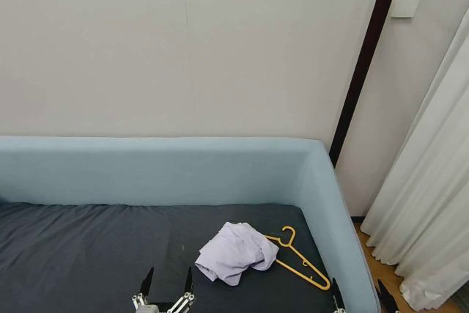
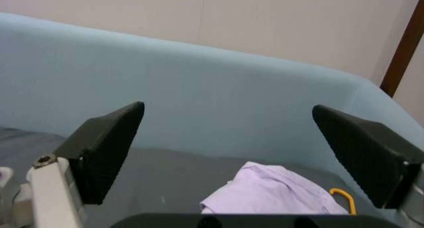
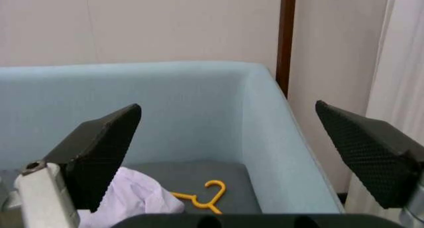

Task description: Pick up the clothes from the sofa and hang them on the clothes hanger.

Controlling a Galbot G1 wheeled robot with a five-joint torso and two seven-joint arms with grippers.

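Sofa cushion (image 1: 73, 247) held a crumpled garment (image 1: 236, 253), judged light and limp, just ahead of the spread left gripper (image 1: 168, 284) and left of the spread right gripper (image 1: 359, 295), touching the hanger (image 1: 297, 258); a raised fold offered the likeliest hold.

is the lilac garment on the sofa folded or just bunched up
Bunched up. The lilac garment lies in a rumpled heap with uneven folds on the sofa seat, next to the yellow hanger.
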